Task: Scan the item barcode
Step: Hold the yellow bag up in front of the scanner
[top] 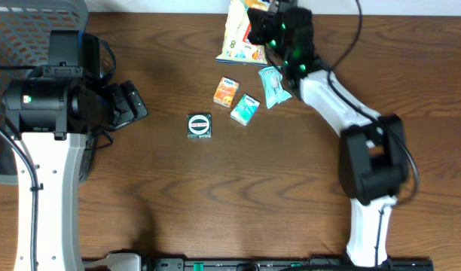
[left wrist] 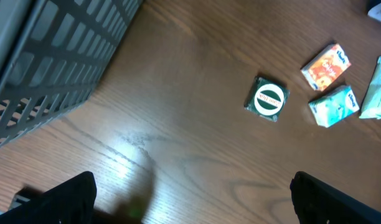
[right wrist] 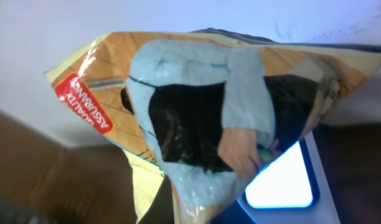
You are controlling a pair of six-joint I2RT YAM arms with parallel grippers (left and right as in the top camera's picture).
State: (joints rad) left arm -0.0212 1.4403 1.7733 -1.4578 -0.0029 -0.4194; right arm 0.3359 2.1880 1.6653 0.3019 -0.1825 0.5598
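**A:** Where is the item that has to be scanned?

**B:** The snack bag (top: 236, 39) is at the far edge of the table (top: 215, 196), right of centre. The right claw (top: 262, 28) is pinched tight on it and holds it up. In the right wrist view the crumpled bag fills the frame. It hangs in front of a scanner (right wrist: 282, 183) whose window glows white behind the bag's lower right corner.

**A:** Why is it held that way?

**B:** Probably to turn a printed face toward the glowing window. Whether the barcode itself faces it cannot be told.

**A:** Can any writing be read?

**B:** A red label on the bag's left side has white capitals that seem to read "QUALITY ASSURANCE". A pale blue panel with a dark patch covers the middle.

**A:** What lies around it?

**B:** Just nearer than the bag, a pale blue pouch (top: 273, 85), an orange packet (top: 226, 91) and a teal packet (top: 245, 110) lie close together. Further left is a dark square packet (top: 199, 126) with a round white label, its lettering too small to read. A grey basket (top: 19, 30) stands at the far left. Beside it the left claw (top: 134, 104) hangs wide open and empty, well apart from the packets, likely waiting.
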